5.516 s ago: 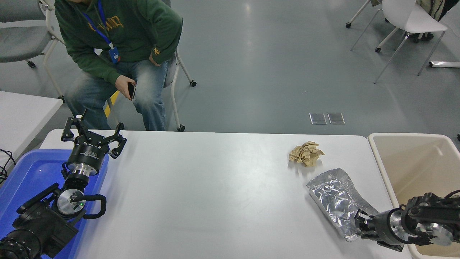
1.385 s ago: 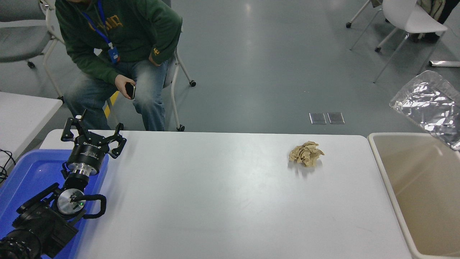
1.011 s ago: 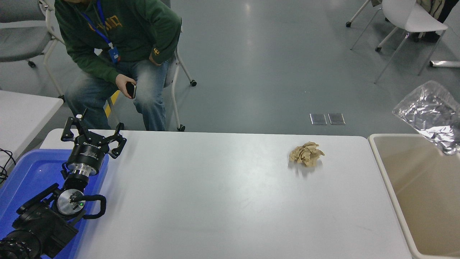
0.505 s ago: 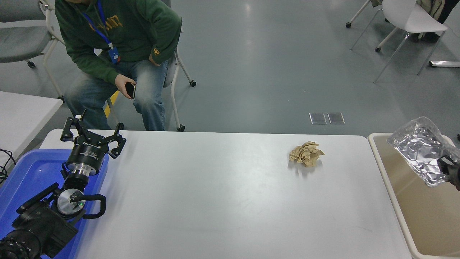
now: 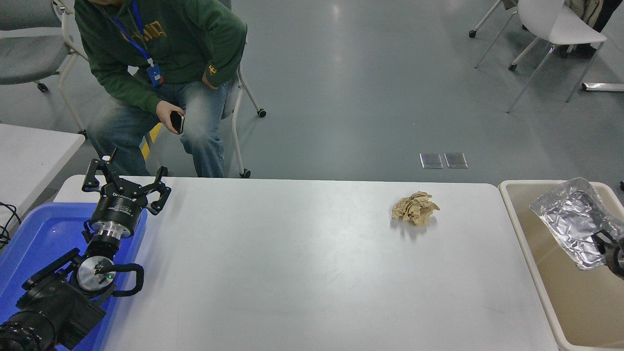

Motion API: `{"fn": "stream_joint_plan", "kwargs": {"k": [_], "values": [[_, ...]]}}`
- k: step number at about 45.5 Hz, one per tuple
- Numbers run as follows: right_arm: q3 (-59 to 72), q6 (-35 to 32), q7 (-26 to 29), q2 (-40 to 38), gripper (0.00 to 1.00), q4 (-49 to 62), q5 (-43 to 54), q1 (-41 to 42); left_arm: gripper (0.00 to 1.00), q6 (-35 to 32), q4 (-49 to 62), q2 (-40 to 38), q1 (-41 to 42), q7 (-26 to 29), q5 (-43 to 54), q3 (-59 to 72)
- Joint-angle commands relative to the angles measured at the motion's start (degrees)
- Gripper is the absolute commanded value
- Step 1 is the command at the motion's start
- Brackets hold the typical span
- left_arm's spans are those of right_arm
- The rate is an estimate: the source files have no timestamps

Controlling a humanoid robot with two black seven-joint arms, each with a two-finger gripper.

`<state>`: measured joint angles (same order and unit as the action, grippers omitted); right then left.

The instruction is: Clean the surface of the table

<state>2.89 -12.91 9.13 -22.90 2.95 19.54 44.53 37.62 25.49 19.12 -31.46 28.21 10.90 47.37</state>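
Note:
The white table surface (image 5: pixel 302 263) fills the middle of the view. A crumpled brown paper ball (image 5: pixel 415 208) lies on it near the far edge, right of centre. My right gripper (image 5: pixel 603 240) comes in at the right edge, shut on the lower end of a crinkled silver foil bag (image 5: pixel 570 217), and holds it over the opening of the beige bin (image 5: pixel 517 214), beside the table's right end. My left gripper (image 5: pixel 126 183) is parked open and empty at the table's far left corner.
A blue plastic tray (image 5: pixel 34 239) lies under my left arm at the left end. A smaller white tabletop (image 5: pixel 34 151) stands further left. A person in a green hoodie (image 5: pixel 161 53) sits at the far side holding a phone. Chairs stand at the back right.
My right gripper lifted the foil bag off the table, carried it right over the bin and has lowered it towards the bin's opening. The paper ball and left arm have not moved.

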Motion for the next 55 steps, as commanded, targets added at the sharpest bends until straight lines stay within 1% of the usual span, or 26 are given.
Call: {"fn": "stream_joint_plan", "kwargs": {"k": [1,4,8,12,18,22,28,33,41,42,43,46,49,50,53,54,55], "values": [[-2.9,0.1,-1.4,0.8,0.00,-0.2,-5.1,-0.3,1.00,0.0,0.0,0.0,0.0,0.0,0.0,0.0],[-3.2,-0.3,-2.7,1.1,0.00,-0.3,-7.6,-0.3,1.00,0.0,0.0,0.0,0.0,0.0,0.0,0.0],[-4.8,-0.7,-3.9,1.6,0.00,-0.8,-13.2,-0.3,1.00,0.0,0.0,0.0,0.0,0.0,0.0,0.0],[-6.3,-1.1,-6.7,2.6,0.00,-0.8,-16.5,-0.1,1.00,0.0,0.0,0.0,0.0,0.0,0.0,0.0],[-12.4,-1.1,-9.1,3.1,0.00,-0.8,-20.9,-0.1,1.00,0.0,0.0,0.0,0.0,0.0,0.0,0.0],[-15.1,-0.9,-9.3,4.1,0.00,-0.8,-21.2,-0.1,1.00,0.0,0.0,0.0,0.0,0.0,0.0,0.0],[-15.5,-0.2,-9.4,5.0,0.00,-0.4,-21.3,0.0,1.00,0.0,0.0,0.0,0.0,0.0,0.0,0.0],[-15.5,3.2,-9.9,5.0,0.00,-0.2,-21.3,0.1,1.00,0.0,0.0,-0.1,0.0,0.0,0.0,0.0],[-19.1,4.7,-9.9,4.6,0.00,0.0,-21.6,0.1,1.00,0.0,0.0,-0.1,0.0,0.0,0.0,0.0],[-19.5,4.9,-9.9,4.6,0.04,0.0,-21.6,0.1,1.00,0.0,0.0,-0.1,0.0,0.0,0.0,0.0],[-19.8,5.1,-9.9,4.5,0.11,0.1,-21.6,0.1,1.00,0.0,0.0,0.0,0.0,0.0,0.0,0.0],[-20.3,6.0,-9.9,4.4,0.36,0.1,-21.6,0.0,1.00,0.0,0.0,0.0,0.0,0.0,0.0,0.0],[-20.4,6.8,-9.7,4.1,0.47,0.1,-21.6,-0.1,1.00,0.0,0.0,0.0,0.0,0.0,0.0,0.0],[-20.4,7.1,-9.7,4.0,0.53,0.1,-21.6,-0.2,1.00,0.0,0.0,0.0,0.0,0.0,0.0,0.0],[-20.4,7.5,-9.7,4.0,0.79,0.1,-21.6,-0.2,1.00,0.0,0.0,-0.1,0.0,0.0,0.0,0.0],[-20.3,7.5,-9.7,3.9,0.94,0.1,-21.6,-0.1,1.00,0.0,0.0,0.0,0.0,0.0,0.0,0.0],[-20.3,7.5,-9.7,3.9,1.00,0.1,-21.6,-0.2,1.00,0.0,0.0,-0.1,0.0,0.0,0.0,0.0]]}}
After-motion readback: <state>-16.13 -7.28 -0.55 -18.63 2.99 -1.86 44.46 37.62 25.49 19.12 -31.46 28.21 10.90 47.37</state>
